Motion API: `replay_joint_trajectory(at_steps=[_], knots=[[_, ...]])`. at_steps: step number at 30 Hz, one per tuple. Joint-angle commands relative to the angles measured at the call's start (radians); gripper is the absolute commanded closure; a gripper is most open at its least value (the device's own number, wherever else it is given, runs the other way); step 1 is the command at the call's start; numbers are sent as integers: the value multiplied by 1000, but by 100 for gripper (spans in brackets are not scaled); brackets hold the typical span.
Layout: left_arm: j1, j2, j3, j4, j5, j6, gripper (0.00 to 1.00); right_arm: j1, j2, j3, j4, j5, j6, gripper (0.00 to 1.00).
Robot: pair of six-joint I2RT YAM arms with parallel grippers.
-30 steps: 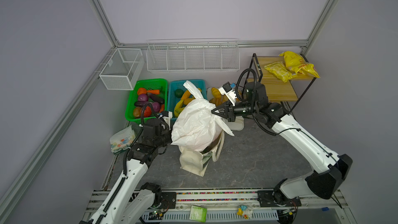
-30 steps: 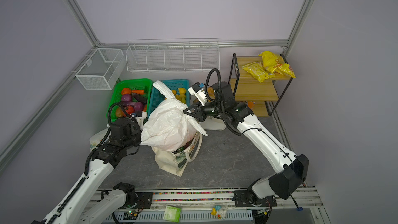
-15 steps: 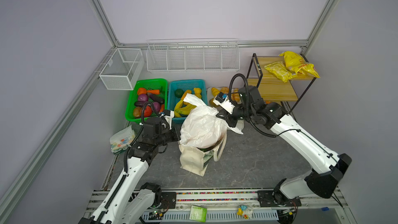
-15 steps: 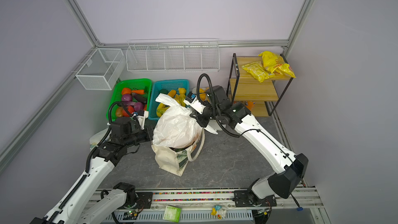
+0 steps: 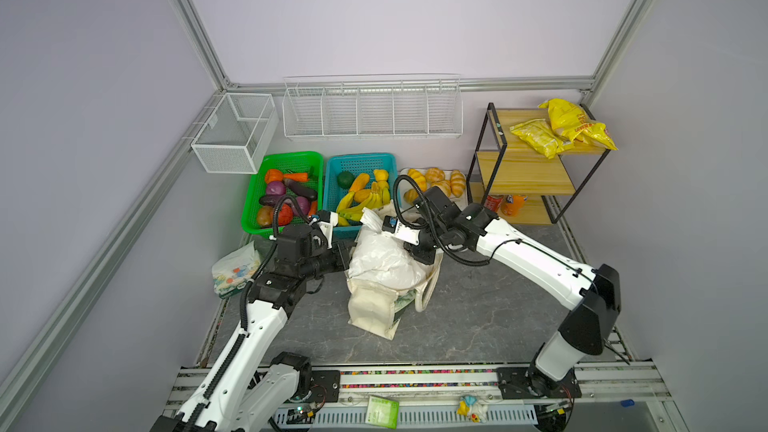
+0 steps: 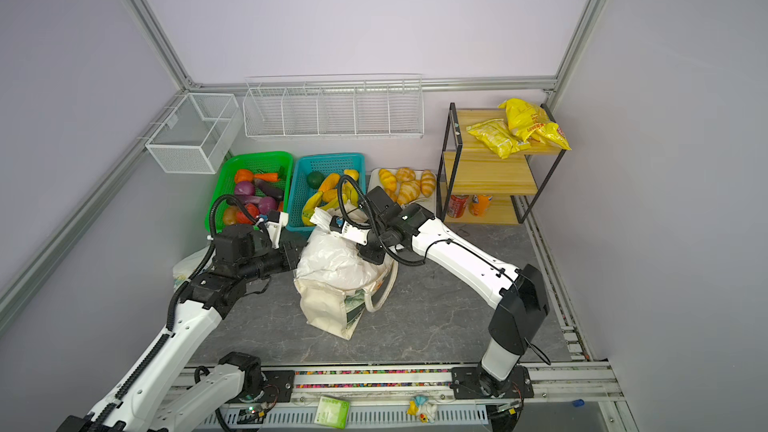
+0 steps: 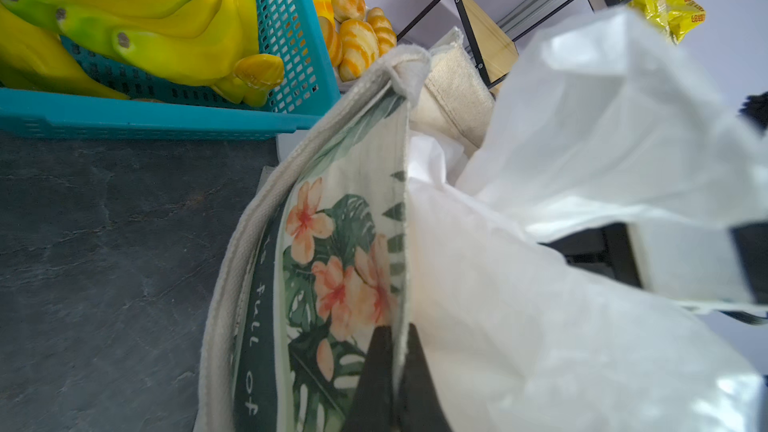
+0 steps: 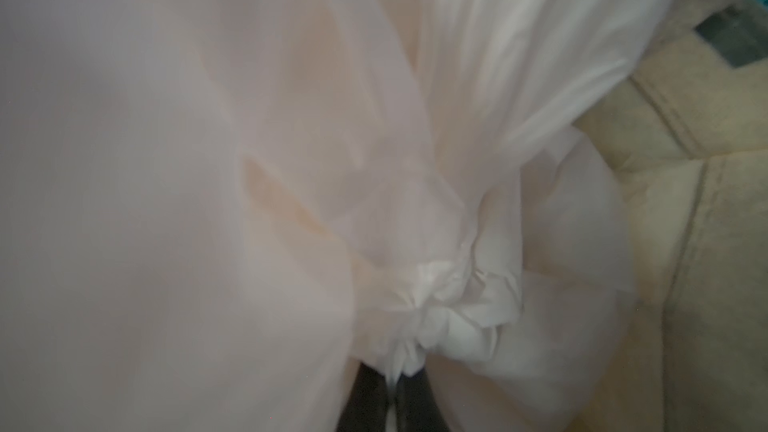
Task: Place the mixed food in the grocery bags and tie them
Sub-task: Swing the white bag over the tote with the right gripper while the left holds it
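The white plastic bag [image 5: 384,261] bulges out of the canvas tote [image 5: 370,311] on the table [image 5: 478,317], its contents hidden but for a faint orange tint. The left jaws pinch the tote's printed edge; the right jaws clamp the bag's bunched, blurred neck.

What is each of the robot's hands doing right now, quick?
Left gripper: closed, pinching the rim of the canvas tote.
Right gripper: closed, pinching the white plastic bag.
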Motion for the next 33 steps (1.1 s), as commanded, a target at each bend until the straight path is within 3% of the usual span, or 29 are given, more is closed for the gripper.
replay_joint_trajectory(at_steps=[1,4,10,13,20,33], knots=[[3,-3,17,71,20,-7,100,3,-10,29,-53,54,-31,92],[3,2,14,70,13,-3,100,3,-101,-2,23,-4,-7,82],[3,-2,10,65,6,12,100,4,-252,-45,125,-96,57,50],[3,-3,11,57,2,20,100,14,-269,-35,163,-159,94,42],[3,-6,8,59,4,17,100,64,-156,9,159,-189,104,41],[3,-12,14,48,7,37,100,48,21,-144,98,-43,60,53]])
